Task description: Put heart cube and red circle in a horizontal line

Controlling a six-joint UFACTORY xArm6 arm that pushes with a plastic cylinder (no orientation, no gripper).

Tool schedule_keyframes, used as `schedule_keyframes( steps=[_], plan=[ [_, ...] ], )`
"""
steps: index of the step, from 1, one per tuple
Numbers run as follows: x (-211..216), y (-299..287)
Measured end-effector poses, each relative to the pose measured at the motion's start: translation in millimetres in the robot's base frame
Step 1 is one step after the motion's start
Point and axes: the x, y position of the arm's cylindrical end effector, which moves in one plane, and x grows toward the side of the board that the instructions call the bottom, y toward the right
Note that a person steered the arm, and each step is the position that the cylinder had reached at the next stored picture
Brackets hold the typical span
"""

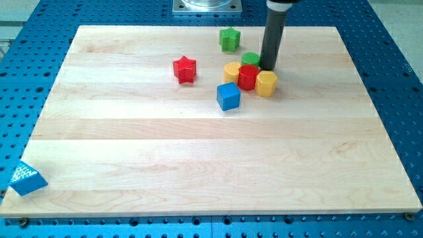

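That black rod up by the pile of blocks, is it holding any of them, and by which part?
Nothing is held. My tip only pushes; it stands at the cluster's top-right, beside the green block and above the yellow hexagon.

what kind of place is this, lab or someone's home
Most likely a robotics lab bench, not a home. A wooden board lies on a blue perforated metal table, small coloured blocks such as the red star sit on it, and my tip rests beside the green block.

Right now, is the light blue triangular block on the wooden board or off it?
On it. The light blue triangular block lies on the wooden board, near the board's bottom-left corner.
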Motion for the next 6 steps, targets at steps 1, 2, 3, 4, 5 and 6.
schedule_keyframes(
  steps=[1, 2, 3, 4, 5, 6],
  plan=[
    [-5, -44],
    [11, -54],
    [52, -35],
    [77, -56],
    [44, -28],
    [12, -34]
  ],
)
